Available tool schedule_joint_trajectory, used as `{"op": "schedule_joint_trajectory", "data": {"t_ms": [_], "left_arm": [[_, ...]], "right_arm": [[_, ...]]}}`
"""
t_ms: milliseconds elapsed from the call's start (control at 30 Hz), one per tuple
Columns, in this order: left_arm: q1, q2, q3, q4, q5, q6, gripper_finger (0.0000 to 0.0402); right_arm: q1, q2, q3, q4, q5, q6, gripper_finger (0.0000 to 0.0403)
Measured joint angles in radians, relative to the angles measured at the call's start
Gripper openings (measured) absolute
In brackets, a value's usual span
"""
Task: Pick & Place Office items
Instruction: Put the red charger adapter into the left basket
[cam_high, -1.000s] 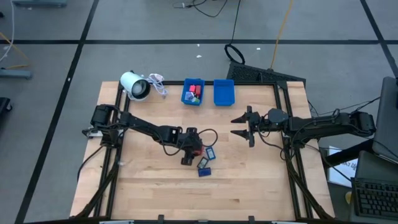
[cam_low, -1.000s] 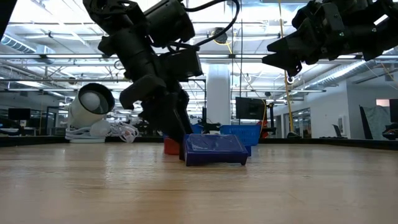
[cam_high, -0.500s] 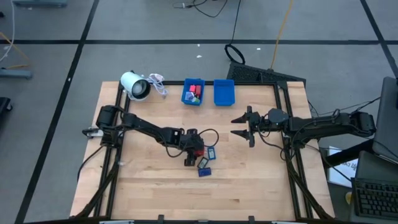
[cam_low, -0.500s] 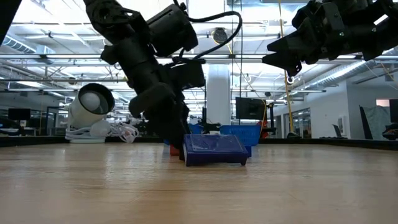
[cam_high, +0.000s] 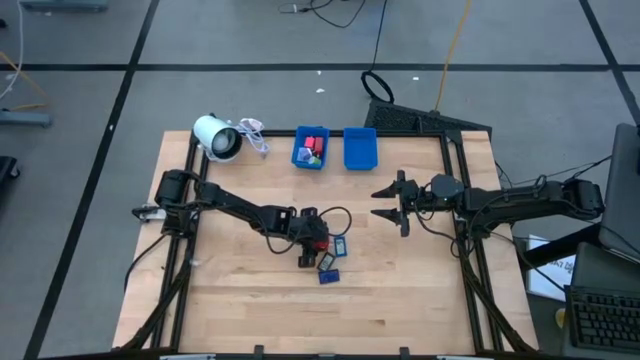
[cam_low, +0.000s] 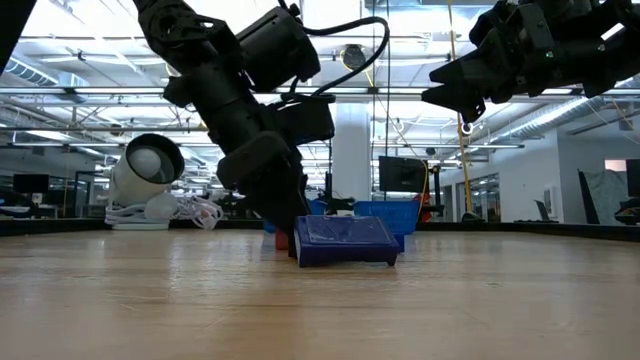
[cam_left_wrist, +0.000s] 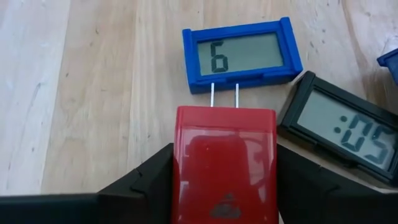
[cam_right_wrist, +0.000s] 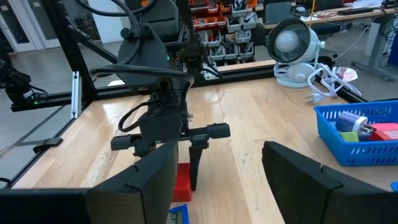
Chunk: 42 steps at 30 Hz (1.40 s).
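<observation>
On the wooden tabletop (cam_high: 240, 290), a red plug block (cam_left_wrist: 225, 165) is clamped by the lowered left pincer (cam_left_wrist: 224, 186), while the right pincer (cam_high: 388, 203) is held raised, fingers apart.

Left hand (cam_high: 312, 247) sits over almost the same spot as a second ago, arm stretched out about as far across the worktop (cam_high: 420, 290). In the low view it's lower, and the red charger (cam_low: 281, 240) it clamps is now mostly hidden behind the fingers.
</observation>
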Motion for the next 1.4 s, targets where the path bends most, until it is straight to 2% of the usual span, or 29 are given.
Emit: {"op": "schedule_joint_trajectory", "data": {"t_ms": [233, 333, 433, 667, 800, 967, 1233, 1400], "left_arm": [[0.000, -0.103, -0.004, -0.011, -0.080, -0.049, 0.0226], [0.004, -0.170, -0.003, -0.010, -0.089, -0.050, 0.0233], [0.015, -0.246, -0.003, -0.009, -0.088, -0.055, 0.0222], [0.061, -0.437, -0.002, -0.025, -0.136, -0.013, 0.0212], [0.090, -0.503, -0.001, -0.038, -0.177, 0.004, 0.0226], [0.138, -0.514, -0.001, -0.046, -0.191, -0.007, 0.0217], [0.266, -0.483, -0.001, -0.068, -0.210, -0.126, 0.0211], [0.352, -0.440, -0.001, -0.029, -0.257, -0.143, 0.0227]], "right_arm": [[0.000, 0.000, 0.000, 0.000, 0.000, 0.000, 0.0222], [0.000, 0.000, 0.000, 0.000, 0.000, 0.000, 0.0222], [0.000, 0.000, 0.000, 0.000, 0.000, 0.000, 0.0222], [0.000, 0.000, 0.000, 0.000, 0.000, 0.000, 0.0222], [0.000, 0.000, 0.000, -0.001, 0.000, 0.000, 0.0222], [0.000, 0.000, 0.000, -0.001, 0.000, -0.001, 0.0222], [0.000, 0.000, 0.000, 0.000, 0.000, -0.003, 0.0222], [0.000, 0.000, 0.000, 0.000, 0.000, -0.003, 0.0222]]}}
